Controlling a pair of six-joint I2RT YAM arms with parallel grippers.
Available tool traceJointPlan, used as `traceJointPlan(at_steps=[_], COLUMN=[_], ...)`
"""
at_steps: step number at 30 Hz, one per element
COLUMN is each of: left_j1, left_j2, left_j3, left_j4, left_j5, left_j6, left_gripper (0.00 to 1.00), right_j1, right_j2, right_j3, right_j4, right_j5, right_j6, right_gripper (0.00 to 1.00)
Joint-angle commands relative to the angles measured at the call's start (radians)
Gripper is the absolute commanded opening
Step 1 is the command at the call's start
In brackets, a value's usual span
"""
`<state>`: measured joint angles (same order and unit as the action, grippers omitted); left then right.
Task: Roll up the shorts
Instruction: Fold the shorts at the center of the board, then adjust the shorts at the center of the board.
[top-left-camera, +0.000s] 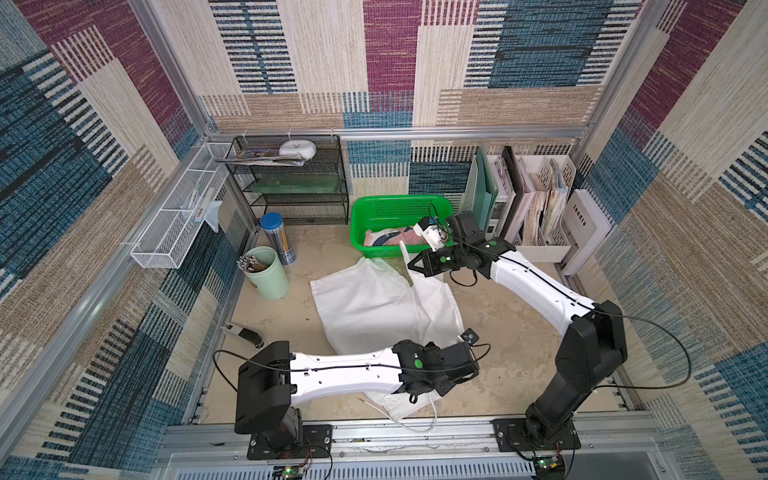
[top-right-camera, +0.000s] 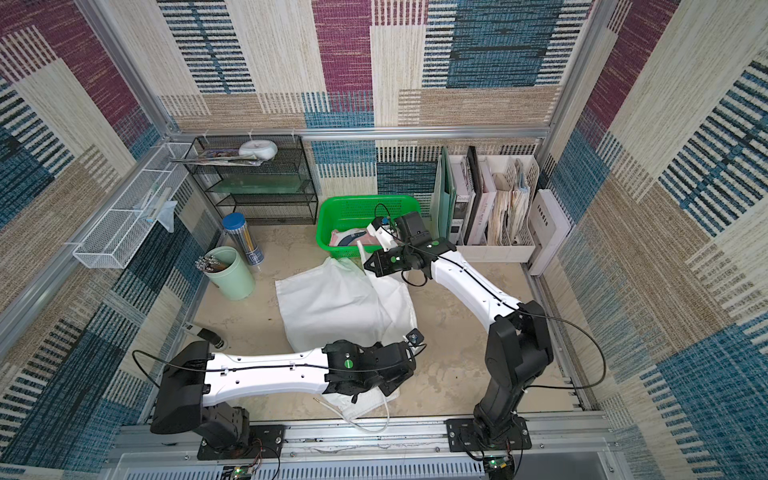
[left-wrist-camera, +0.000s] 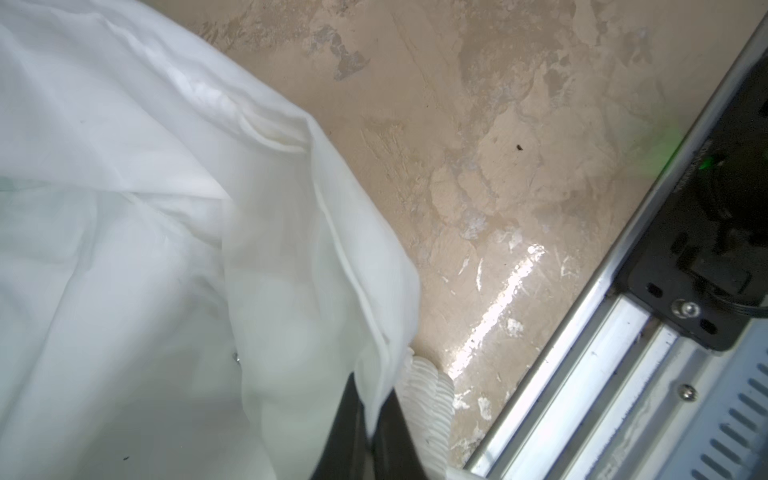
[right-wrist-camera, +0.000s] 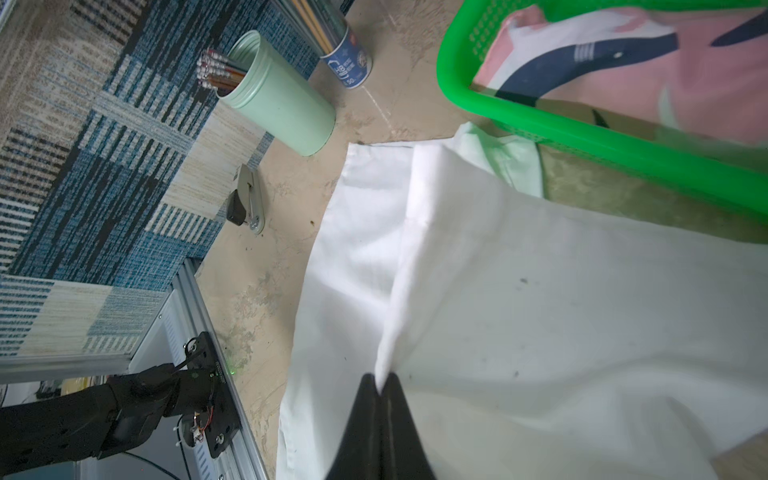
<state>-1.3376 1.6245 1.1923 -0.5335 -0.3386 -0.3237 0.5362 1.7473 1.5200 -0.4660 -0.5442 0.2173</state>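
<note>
Both top views bright and even, shadows soft; walls bow at the edges. Left wrist view: white shorts washed out, folds faint; glare streak on the table just beside the left gripper, its fingers dark and blurred. Right wrist view: green basket beyond the right gripper is soft, and casts a green tint on the cloth beside it.

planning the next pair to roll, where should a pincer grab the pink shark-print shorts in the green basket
Probably pinch a raised fold of the pink shark-print cloth shorts from straight above: the green plastic basket walls them in on every side, and they lie crumpled, so folds stand up.
</note>
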Motion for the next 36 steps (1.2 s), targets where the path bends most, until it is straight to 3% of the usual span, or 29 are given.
traceJointPlan(at_steps=[1, 12, 20, 27, 36], left_j1=[0.000, 0.000, 0.002, 0.001, -0.001], left_j2=[-0.063, -0.134, -0.125, -0.110, -0.080], left_j3=[-0.096, -0.263, -0.281, -0.270, -0.230], left_j4=[0.073, 0.072, 0.069, 0.061, 0.077], left_j5=[-0.045, -0.099, -0.106, -0.094, -0.058], left_j6=[-0.055, -0.145, -0.173, -0.157, -0.132], left_gripper=[0.00, 0.00, 0.00, 0.00, 0.00], right_j1=[0.031, 0.110, 0.110, 0.108, 0.051], right_j2=[0.073, 0.342, 0.416, 0.406, 0.282], right_j3=[0.022, 0.081, 0.044, -0.031, -0.245], right_j4=[0.003, 0.043, 0.060, 0.035, 0.082], right_j5=[-0.091, -0.102, 0.020, 0.134, 0.221], right_j6=[-0.026, 0.023, 0.076, 0.066, 0.116], right_gripper=[0.00, 0.00, 0.00, 0.00, 0.00])
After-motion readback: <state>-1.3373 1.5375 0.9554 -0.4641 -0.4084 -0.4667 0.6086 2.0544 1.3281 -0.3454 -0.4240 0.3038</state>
